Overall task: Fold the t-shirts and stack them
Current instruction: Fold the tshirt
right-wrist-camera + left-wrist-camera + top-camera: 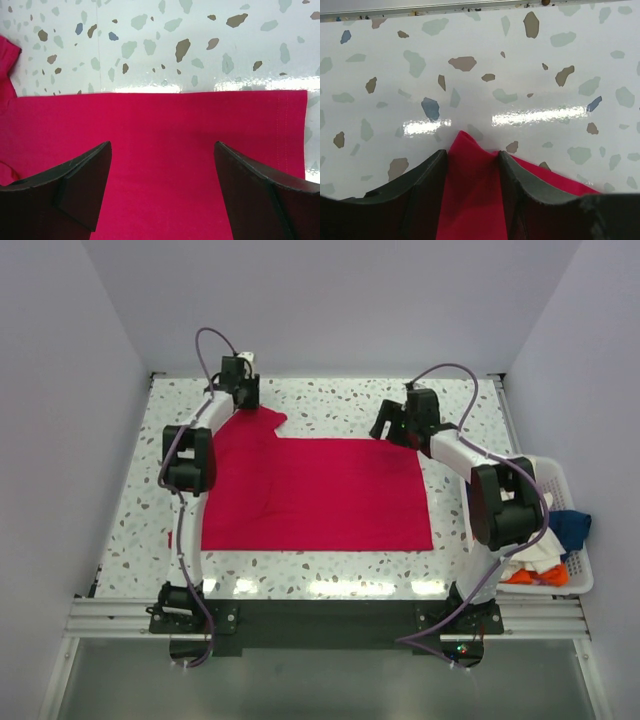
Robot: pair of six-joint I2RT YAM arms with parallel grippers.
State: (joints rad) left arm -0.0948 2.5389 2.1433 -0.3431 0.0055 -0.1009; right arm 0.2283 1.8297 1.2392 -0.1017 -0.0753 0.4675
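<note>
A crimson-red t-shirt [320, 495] lies spread flat on the speckled table, with one sleeve sticking out at its far left corner. My left gripper [245, 400] is at that sleeve. In the left wrist view the fingers [472, 155] press on both sides of a raised peak of red cloth [470, 200]. My right gripper [385, 425] hovers over the shirt's far right corner. Its jaws [162, 145] stand wide apart above flat red cloth [160, 115] and hold nothing. Dark blue [570, 528], cream-white [540, 552] and orange [535, 575] t-shirts lie bunched in the basket.
A white slatted basket [578, 575] sits off the table's right edge beside the right arm. White walls close in the table at the back and both sides. The arm bases are bolted to the rail along the near edge.
</note>
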